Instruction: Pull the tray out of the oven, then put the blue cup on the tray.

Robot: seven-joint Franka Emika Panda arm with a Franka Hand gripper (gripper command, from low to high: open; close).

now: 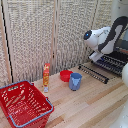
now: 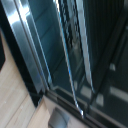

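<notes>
One step in hand, the tray (image 1: 112, 63) pull: arm at the oven (image 1: 121, 50), claw hidden, blue cup (image 1: 75, 81) waiting at seven o'clock

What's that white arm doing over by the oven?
The robot arm is reaching into the oven at the exterior view's right, where the wire tray sits. Its gripper is hidden, so I cannot tell if it holds anything. The blue cup waits on the wooden table beside a red bowl.
</notes>
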